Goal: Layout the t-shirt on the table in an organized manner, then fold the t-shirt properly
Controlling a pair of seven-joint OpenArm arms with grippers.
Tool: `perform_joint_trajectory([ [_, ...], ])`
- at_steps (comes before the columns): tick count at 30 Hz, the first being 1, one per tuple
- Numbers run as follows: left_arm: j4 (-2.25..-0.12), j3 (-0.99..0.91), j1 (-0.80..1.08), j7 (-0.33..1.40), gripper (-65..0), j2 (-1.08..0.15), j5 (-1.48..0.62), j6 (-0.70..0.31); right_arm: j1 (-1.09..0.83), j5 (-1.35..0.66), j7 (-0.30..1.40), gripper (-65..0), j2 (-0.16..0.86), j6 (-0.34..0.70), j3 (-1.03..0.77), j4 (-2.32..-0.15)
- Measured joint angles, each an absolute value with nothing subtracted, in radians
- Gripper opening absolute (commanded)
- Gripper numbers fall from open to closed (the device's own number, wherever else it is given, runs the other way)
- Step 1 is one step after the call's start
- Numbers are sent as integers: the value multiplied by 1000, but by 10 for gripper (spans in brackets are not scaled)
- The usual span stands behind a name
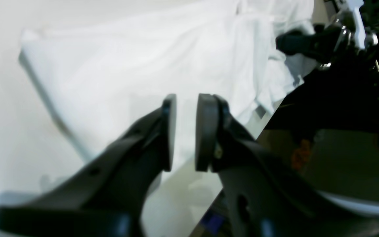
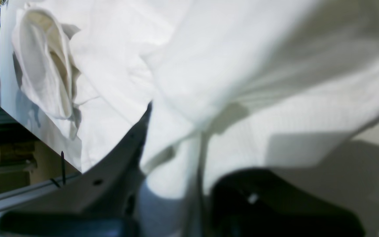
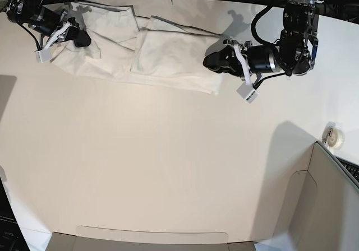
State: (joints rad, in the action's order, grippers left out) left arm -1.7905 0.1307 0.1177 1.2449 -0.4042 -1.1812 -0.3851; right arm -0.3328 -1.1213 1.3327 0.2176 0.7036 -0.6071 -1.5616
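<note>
Item one, shirt point(image 3: 151, 52): white, print not visible, lying rumpled along the far edge of the table point(image 3: 168, 167). I see it folded over itself in overlapping panels, not yet spread flat. One bunched end sits at the far-left corner in the base view, the other end reaches toward the table's middle.

Item two, right gripper point(image 3: 84, 38): at the shirt's bunched end. My right wrist view shows cloth point(image 2: 176, 138) draped between the fingers and over them, so I read it as pinching a fold of the shirt.

Item three, left gripper point(image 1: 185, 131): at the shirt's opposite end, near the hem. In its wrist view the pads point(image 1: 206, 131) stand a narrow gap apart with shirt point(image 1: 143, 72) behind them. No cloth is caught between them.

Item four, box panel point(image 3: 331, 206): near corner of the table, well apart from the shirt.

Handling note, my judgement: this is the layout step. I would pinch the shirt with the left gripper too, confirm both pinches hold a single layer at opposite ends, then lift and draw the ends apart evenly, pulling the shirt toward the table's open middle. An uneven pull risks twisting it or dragging a doubled layer along.
</note>
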Motion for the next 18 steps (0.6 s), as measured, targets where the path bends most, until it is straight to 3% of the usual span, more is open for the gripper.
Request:
perform_joint_trajectory([
  [10,-1793,131,228,1147,-608,-426,-924,-385,-257,-1051,1365,-650,356,707,-719,-1554],
  [18,-1792,136,277,1097,-610,-416,-866,-385,-250,-1055,1374,-650,348,707,-707,-1570],
])
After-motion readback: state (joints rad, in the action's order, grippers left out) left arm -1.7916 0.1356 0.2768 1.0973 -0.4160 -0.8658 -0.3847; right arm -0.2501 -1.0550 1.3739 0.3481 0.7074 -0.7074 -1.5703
